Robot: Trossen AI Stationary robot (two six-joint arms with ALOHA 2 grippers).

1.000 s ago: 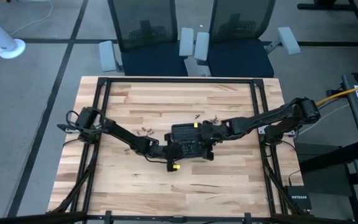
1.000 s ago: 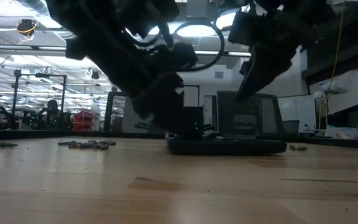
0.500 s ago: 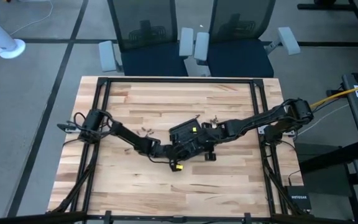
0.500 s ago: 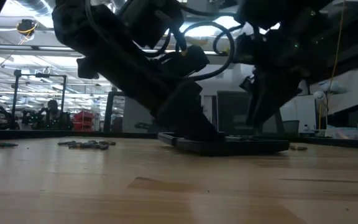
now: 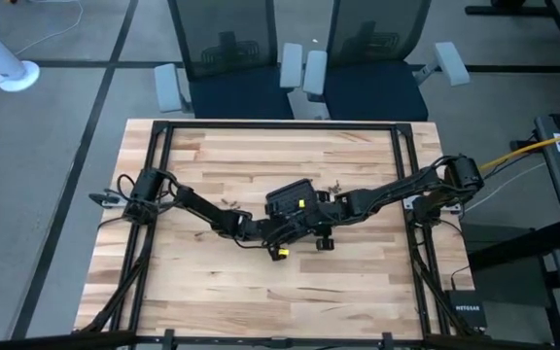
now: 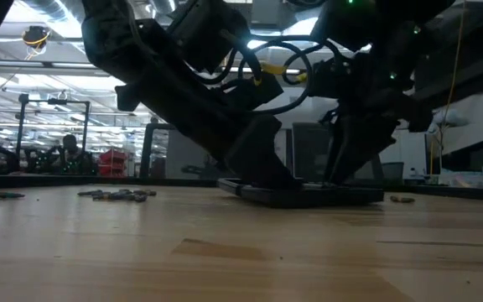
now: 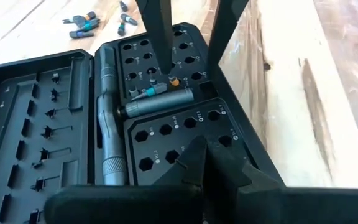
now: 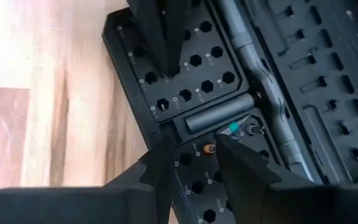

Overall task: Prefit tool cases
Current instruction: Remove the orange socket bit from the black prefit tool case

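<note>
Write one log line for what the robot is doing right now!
tool case: open flat mid-table | left hand: closed, over bit slots | right hand: open, over slots by driver handle | loose bits: beside case

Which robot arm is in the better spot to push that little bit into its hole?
Probably the right. The right gripper sits open right over the small bit in the tool case. The left gripper is closed over empty slots nearer the case's edge.

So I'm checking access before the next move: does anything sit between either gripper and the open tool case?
Nothing visible does. The left gripper and right gripper both hover directly over the bit-slot grid of the tool case, from opposite sides. Loose bits lie off to the side.
</note>
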